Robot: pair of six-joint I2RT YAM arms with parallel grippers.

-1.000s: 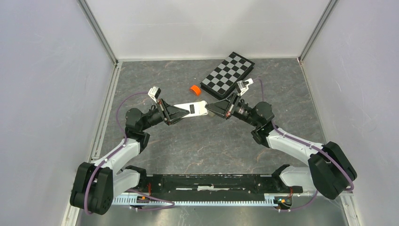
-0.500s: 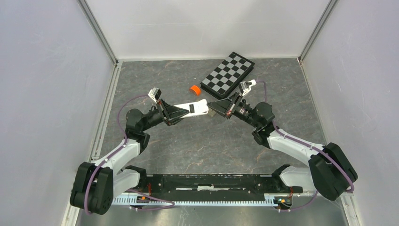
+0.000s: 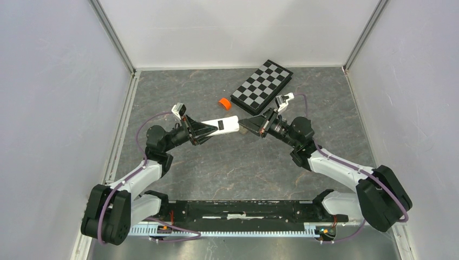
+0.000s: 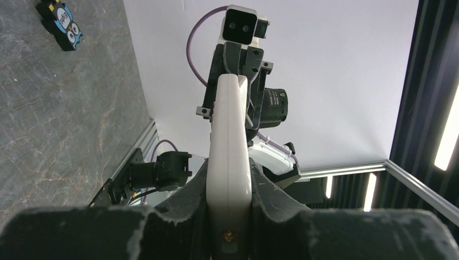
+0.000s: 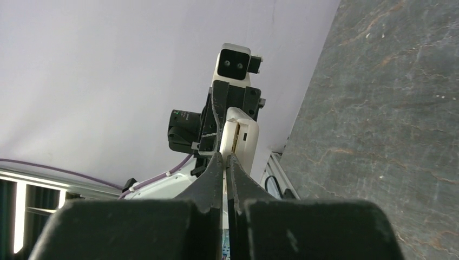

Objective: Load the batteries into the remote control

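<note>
My left gripper (image 3: pixel 208 129) is shut on the white remote control (image 3: pixel 221 125) and holds it above the table, pointing right. In the left wrist view the remote (image 4: pixel 229 130) stands edge-on, clamped between both fingers (image 4: pixel 189 189). My right gripper (image 3: pixel 242 124) is just off the remote's free end, with its jaws pressed almost together and nothing visible between them. In the right wrist view the fingertips (image 5: pixel 216 162) point at the remote's end (image 5: pixel 238 136), where an open slot shows. No batteries are in view.
An orange roll (image 3: pixel 223 102) lies behind the remote. A folded checkerboard (image 3: pixel 262 87) lies at the back right. A blue-and-black square gadget (image 4: pixel 60 21) lies on the table in the left wrist view. White walls enclose the grey stone-patterned table (image 3: pixel 243 168).
My right wrist has rolled and shifted slightly to the right. My left arm has eased the remote a little to the right. Both grips are unchanged.
</note>
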